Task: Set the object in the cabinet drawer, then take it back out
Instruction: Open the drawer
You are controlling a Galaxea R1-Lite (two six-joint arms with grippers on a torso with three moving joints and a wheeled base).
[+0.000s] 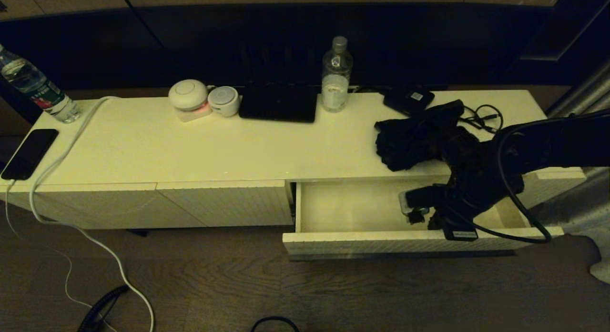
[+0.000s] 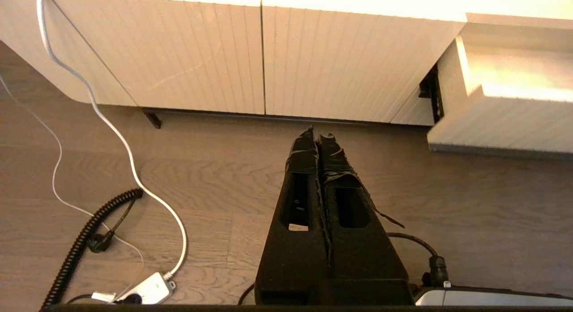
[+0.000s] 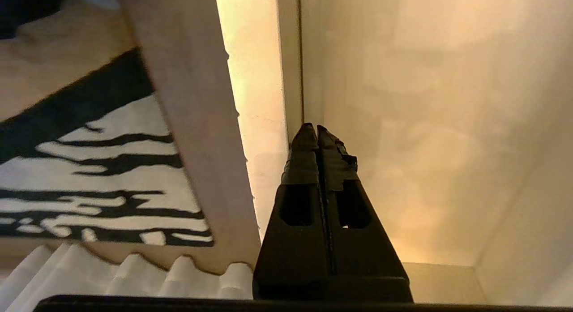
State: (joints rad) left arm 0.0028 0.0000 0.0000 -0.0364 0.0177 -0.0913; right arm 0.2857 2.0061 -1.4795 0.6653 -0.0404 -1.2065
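Right claw (image 3: 317,129): seen pressed fully together, nothing held; placed inside the open drawer, tips close to the inner face of the drawer front.
Right arm: seen reaching in from the right, over the drawer's right half.
Drawer (image 1: 419,241): pulled out at the right end of the cabinet; the visible floor is bare, the part under the arm is hidden.
Bundle (image 1: 414,136): black cloth, folded, lying on the bench top just behind the drawer opening, near the front edge; not touched by either claw.
Near the bundle: a small black box (image 1: 409,99) behind it, a looped cable (image 1: 486,115) to its right, a bottle (image 1: 336,77) to its left.
Left claw (image 2: 318,135): shut on nothing, parked low over the floor before the closed ribbed panels (image 2: 264,61).
Step in hand (judged): drawer opened, bundle not yet fetched.
Next move (judged): the right claw to be lifted clear of the drawer, opened wide, brought over the bundle and closed on a thick fold.
Risk (judged): loose cloth may trail and snag the cable.
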